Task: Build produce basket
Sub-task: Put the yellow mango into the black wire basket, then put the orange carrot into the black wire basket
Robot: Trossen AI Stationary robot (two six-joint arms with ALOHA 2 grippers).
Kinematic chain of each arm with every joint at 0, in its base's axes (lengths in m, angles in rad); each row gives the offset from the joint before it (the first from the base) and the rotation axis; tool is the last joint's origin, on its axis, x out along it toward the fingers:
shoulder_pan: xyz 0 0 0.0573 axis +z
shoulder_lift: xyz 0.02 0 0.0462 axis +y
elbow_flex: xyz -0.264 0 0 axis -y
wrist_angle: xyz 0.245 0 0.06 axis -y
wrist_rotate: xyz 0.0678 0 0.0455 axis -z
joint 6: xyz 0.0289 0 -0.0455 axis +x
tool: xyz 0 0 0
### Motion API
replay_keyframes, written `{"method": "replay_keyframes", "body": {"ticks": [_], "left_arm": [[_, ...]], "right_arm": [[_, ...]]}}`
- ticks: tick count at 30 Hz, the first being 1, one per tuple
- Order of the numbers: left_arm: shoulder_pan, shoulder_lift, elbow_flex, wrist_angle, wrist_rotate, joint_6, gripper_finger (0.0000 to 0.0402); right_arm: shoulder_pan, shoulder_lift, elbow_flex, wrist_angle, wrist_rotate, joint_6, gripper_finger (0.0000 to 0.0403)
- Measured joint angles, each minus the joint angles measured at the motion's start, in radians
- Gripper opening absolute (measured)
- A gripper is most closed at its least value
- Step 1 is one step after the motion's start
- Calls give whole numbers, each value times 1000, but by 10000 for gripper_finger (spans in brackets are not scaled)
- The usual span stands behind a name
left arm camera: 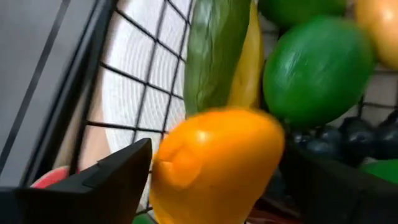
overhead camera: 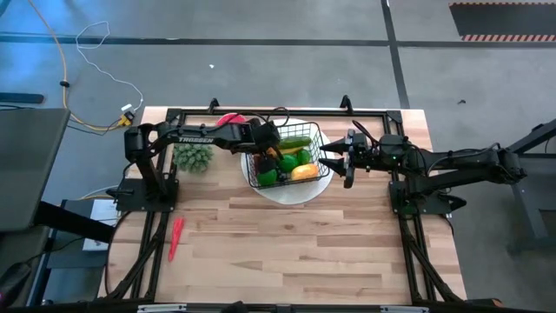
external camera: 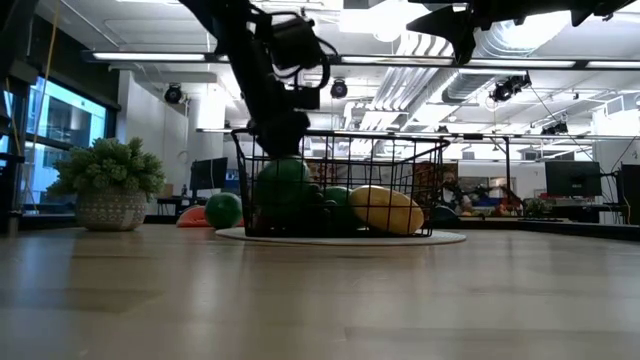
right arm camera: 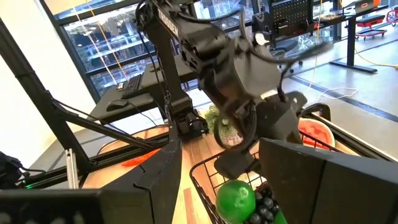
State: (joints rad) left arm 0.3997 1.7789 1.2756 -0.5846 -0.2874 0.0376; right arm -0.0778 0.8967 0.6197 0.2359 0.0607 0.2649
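Note:
The black wire basket (overhead camera: 282, 156) stands on a round white plate (overhead camera: 291, 193) at the table's far middle. It holds a green cucumber (left arm camera: 214, 50), a yellow banana (left arm camera: 245, 68), a lime (left arm camera: 317, 68), dark grapes (left arm camera: 348, 140) and a yellow-orange fruit (overhead camera: 304, 171). My left gripper (overhead camera: 268, 149) reaches down into the basket's left part, opening over an orange fruit (left arm camera: 217, 165). My right gripper (overhead camera: 334, 159) hovers open by the basket's right side, holding nothing. A red watermelon slice (overhead camera: 228, 119) lies behind the basket, and a red pepper (overhead camera: 176, 235) lies on the table at near left. My left gripper does not grip the orange fruit; its two fingers (left arm camera: 109, 183) stand wide apart. The fingers point down into the basket from above. The fruit sits over the other produce; whether it rests on any of it, I cannot tell.
A small potted plant (overhead camera: 193, 156) stands left of the basket, close under the left arm. A green ball (external camera: 223, 210) lies beside the plate in the low view. Bare wood stretches across the table's near half (overhead camera: 295, 252).

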Motion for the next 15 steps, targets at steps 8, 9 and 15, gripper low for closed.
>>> {"method": "replay_keyframes", "body": {"ticks": [8,9,15], "left_arm": [[-2,-84,156,-108,83,66,352],[-5,-100,181,-119,109,67,352],[-40,-255,216,-144,298,-90,353]], "right_arm": [[0,0,0,1,0,-3,197],[0,0,0,1,0,-3,197],[0,0,0,9,0,-11,197]]}}
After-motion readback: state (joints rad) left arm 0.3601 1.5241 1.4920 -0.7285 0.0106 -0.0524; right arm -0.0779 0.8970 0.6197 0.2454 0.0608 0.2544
